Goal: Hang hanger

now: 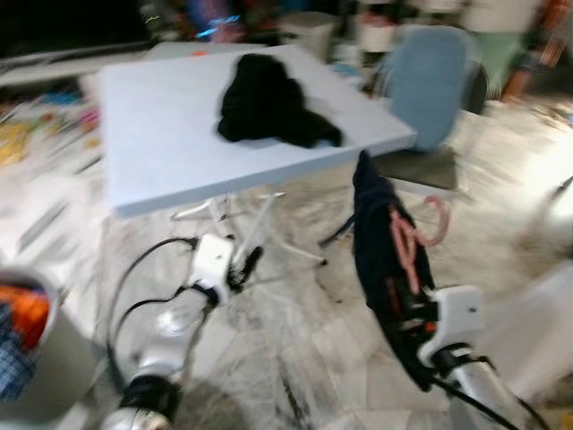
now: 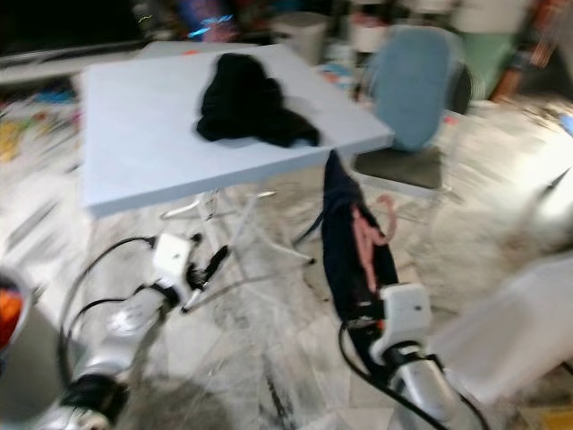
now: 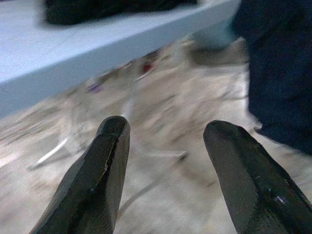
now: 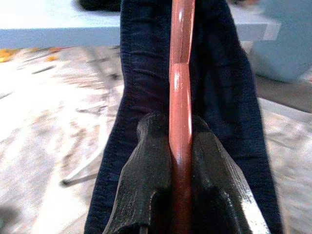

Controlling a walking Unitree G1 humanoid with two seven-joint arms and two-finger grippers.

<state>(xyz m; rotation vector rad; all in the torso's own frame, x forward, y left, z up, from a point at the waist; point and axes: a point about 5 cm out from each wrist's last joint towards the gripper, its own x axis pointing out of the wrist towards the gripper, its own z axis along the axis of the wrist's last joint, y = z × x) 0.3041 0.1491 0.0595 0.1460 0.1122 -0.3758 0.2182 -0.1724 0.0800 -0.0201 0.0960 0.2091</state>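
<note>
A pink plastic hanger (image 1: 407,240) carries a dark navy garment (image 1: 376,246) draped over it. My right gripper (image 1: 405,309) is shut on the hanger's bar, holding it upright in front of the table, hook (image 1: 436,224) toward the chair. In the right wrist view the pink hanger (image 4: 181,102) runs between the black fingers (image 4: 146,180) with the navy cloth (image 4: 141,83) behind it. My left gripper (image 1: 253,262) is low by the table's legs, open and holding nothing; its fingers (image 3: 105,170) are spread over the marble floor.
A light blue table (image 1: 161,134) stands ahead with a black heap of clothes (image 1: 269,103) on it. A blue chair (image 1: 428,90) is to its right. A grey basket with clothes (image 1: 27,345) sits at the lower left. A white object stands at the far right.
</note>
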